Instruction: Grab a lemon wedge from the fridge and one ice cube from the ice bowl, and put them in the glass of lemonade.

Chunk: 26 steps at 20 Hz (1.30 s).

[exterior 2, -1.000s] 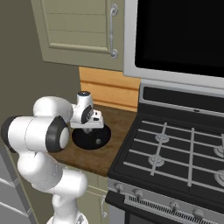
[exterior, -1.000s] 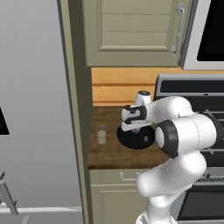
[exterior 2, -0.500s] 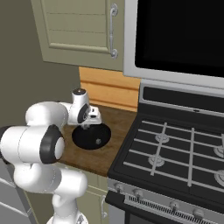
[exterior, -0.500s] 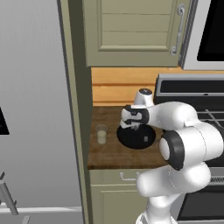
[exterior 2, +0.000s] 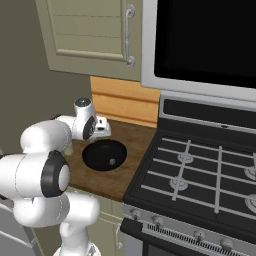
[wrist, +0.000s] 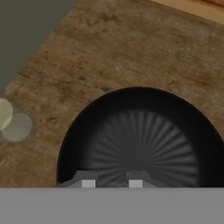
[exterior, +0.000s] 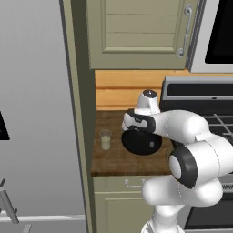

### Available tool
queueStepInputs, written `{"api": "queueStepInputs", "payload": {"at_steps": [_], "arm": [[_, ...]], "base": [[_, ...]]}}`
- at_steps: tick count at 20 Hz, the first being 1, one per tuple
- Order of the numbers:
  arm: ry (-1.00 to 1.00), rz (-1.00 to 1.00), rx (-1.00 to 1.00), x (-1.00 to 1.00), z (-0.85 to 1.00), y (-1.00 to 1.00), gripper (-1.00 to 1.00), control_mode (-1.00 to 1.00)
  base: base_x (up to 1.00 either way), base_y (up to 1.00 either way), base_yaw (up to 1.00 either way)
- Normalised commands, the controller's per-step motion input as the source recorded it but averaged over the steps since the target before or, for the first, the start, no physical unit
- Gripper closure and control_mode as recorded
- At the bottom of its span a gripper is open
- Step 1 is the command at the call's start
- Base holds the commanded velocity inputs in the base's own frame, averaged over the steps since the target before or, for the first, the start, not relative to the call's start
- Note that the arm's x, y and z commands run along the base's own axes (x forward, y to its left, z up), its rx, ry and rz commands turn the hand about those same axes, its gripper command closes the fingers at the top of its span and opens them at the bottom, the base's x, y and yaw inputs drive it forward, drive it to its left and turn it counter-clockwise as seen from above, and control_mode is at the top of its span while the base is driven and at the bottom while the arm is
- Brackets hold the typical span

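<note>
Gripper: the gripper (wrist: 111, 178) hangs over the far edge of the ice bowl, its two fingertips (wrist: 88, 179) a narrow gap apart; whether anything sits between them cannot be told
Arm: in the left base view the white hand (exterior: 138, 122) reaches left over the bowl, toward the glass
Ice bowl: the ice bowl (exterior: 142, 141) is round and black and sits on the wooden bench (exterior: 113, 159), between the glass and the stove; one small pale piece (exterior 2: 112, 161) lies inside it
Glass of lemonade: the glass of lemonade (exterior: 105, 139) stands upright on the bench left of the bowl, near it but apart, close beside the fridge side
Fridge: the fridge (exterior: 38, 109) is grey and fills the left of the left base view, its door shut
Lemon wedge: cannot be made out
Stove: the stove (exterior 2: 200, 175) with black grates stands right of the bench
Cabinets: an olive-green cabinet (exterior: 136, 32) hangs above the bench
</note>
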Motion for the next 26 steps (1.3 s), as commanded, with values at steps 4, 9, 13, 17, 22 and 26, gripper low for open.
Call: {"api": "queueStepInputs", "payload": {"at_steps": [4, 9, 13, 17, 22, 26], "arm": [[-0.09, 0.03, 0.0, -0.08, 0.22, 0.28, 1.0, -1.0], [-0.01, 0.06, 0.0, 0.0, 0.15, 0.27, 1.0, -1.0], [0.0, 0.1, 0.0, 0.0, 0.06, 0.28, 1.0, -1.0], [0.0, 0.12, 0.0, 0.0, 0.01, 0.34, 1.0, -1.0], [0.0, 0.14, 0.01, 0.0, 0.0, 0.34, 1.0, -1.0], [0.0, 0.14, 0.01, 0.0, 0.0, 0.34, 1.0, -1.0]], "base": [[0.0, 0.0, 0.0], [0.0, 0.0, 0.0], [0.0, 0.0, 0.0], [0.0, 0.0, 0.0], [0.0, 0.0, 0.0], [0.0, 0.0, 0.0]]}}
